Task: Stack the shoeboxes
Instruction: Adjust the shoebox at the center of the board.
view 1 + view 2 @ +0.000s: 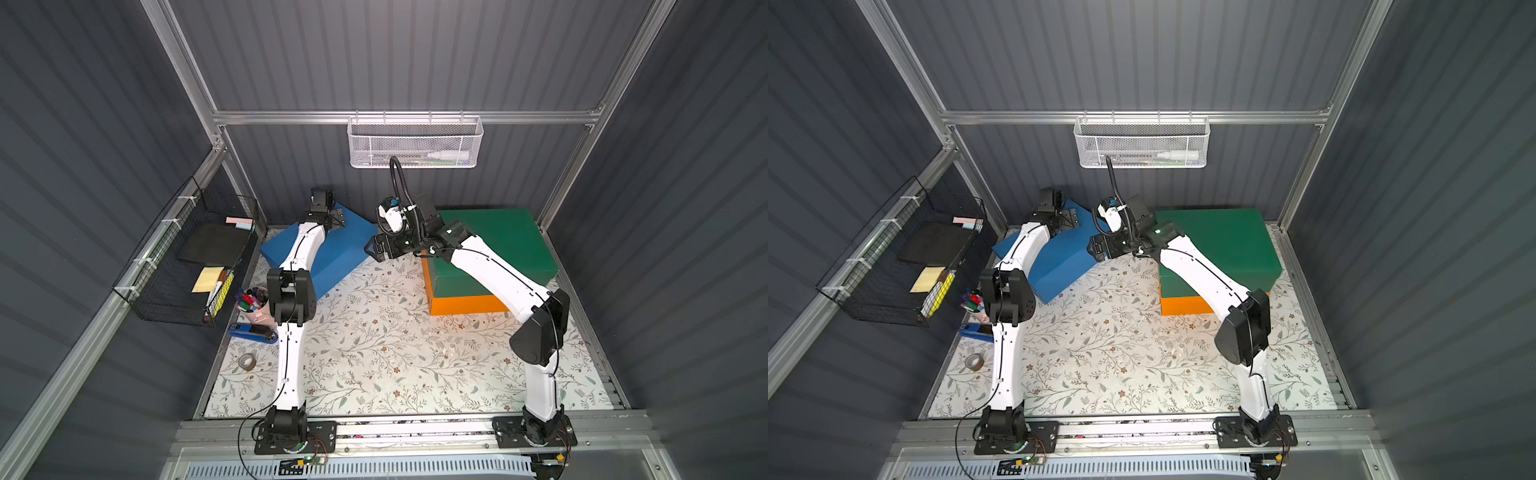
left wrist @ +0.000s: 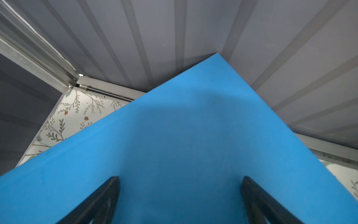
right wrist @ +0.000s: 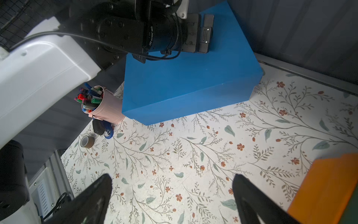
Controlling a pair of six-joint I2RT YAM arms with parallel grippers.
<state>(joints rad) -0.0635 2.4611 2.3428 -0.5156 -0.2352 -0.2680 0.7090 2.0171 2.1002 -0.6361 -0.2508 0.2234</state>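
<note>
Top view, back wall at twelve: the blue box [image 1: 340, 245] sits skewed at about eleven o'clock on the flowered tabletop [image 1: 374, 365], one corner poking toward the back wall. Over at one o'clock, the green box [image 1: 498, 241] is already lying flat on top of the orange box [image 1: 465, 305], and only a strip of the orange one shows beneath it. That's two stacked and the blue one on its own! The left claw [image 2: 180, 181] is right over the blue lid [image 2: 193, 126], near its twelve o'clock end. Its fingers [image 2: 108, 192] are spread wide with plain blue between them and they clamp nothing. Whether the tips touch the lid, I cannot tell. The right claw [image 1: 372, 249] hangs in the gap between the boxes, with the blue box just at its nine o'clock and the green-and-orange stack at its three. From its wrist camera the fingers [image 3: 96, 194] stand far apart over bare tabletop with nothing between them. The orange box [image 3: 329, 184] shows beside one finger, clear of it, and the blue box [image 3: 184, 77] lies well ahead. A cup of pens [image 3: 104, 104] stands just beside the blue box's near corner, around nine o'clock on the tabletop.
</note>
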